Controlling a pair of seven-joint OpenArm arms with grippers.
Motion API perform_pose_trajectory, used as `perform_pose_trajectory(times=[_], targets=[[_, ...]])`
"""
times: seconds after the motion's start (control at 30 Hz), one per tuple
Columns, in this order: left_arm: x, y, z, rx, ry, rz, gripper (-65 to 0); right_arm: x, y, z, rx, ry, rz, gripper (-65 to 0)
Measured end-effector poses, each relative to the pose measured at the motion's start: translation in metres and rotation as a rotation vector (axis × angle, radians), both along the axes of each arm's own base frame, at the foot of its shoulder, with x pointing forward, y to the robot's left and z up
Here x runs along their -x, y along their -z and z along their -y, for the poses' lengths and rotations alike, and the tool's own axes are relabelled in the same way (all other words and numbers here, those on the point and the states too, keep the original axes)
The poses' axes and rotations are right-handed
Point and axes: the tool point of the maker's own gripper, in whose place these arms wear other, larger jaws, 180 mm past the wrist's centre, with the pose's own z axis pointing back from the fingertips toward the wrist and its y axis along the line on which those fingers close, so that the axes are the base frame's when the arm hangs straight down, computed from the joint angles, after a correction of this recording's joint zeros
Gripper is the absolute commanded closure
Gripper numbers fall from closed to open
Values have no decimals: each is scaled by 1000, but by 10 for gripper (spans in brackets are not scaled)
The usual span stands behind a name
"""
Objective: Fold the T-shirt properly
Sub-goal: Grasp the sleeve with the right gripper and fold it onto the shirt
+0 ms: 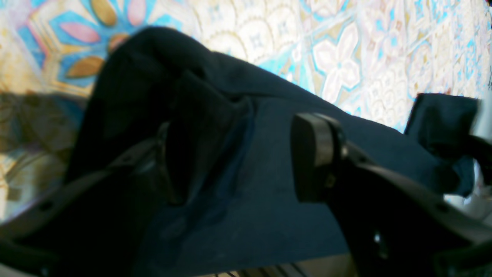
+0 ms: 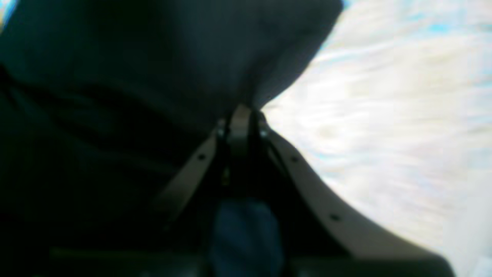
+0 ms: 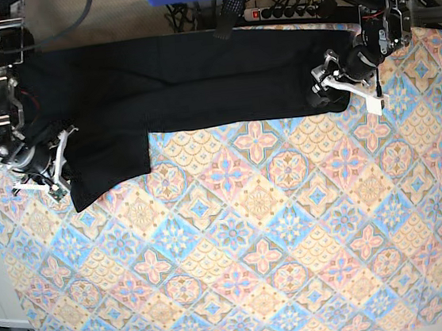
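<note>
Base view shows the T-shirt (image 3: 180,82) lying in a long dark band across the far edge of the worktop (image 3: 276,231), with one flap hanging toward the near side at the view's left. The cloth looks already doubled lengthwise, though the layers cannot be counted from here.

The right tool (image 2: 240,119) is shut on the T-shirt (image 2: 153,77): in the right wrist view its two jaws meet with a pinch of dark fabric between them, at the hem of that hanging flap. In the base view this right tool (image 3: 51,181) sits at the flap's outer edge.

The left tool (image 1: 238,161) stands partly open over the T-shirt (image 1: 250,200), a fold of fabric rising between its fingers (image 1: 315,154); whether the pads press the fabric cannot be told from the left wrist view. In the base view the left tool (image 3: 331,81) is at the band's other end.

The step in hand looks like folding the hanging flap over onto the band. To do it well, the right tool should keep the edge taut, so the flap carries over flat rather than bunching.

No label, brand or writing can be read; the worktop's cover is patterned with floral tiles only.
</note>
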Motion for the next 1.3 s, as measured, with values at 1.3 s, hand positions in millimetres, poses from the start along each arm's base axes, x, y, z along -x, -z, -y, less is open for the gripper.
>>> perform_pose_trajectory(times=[1.3], targets=[[-1,-2,-11,-15,-24,6,-384,169,-38,68,165,289,-67,-238]])
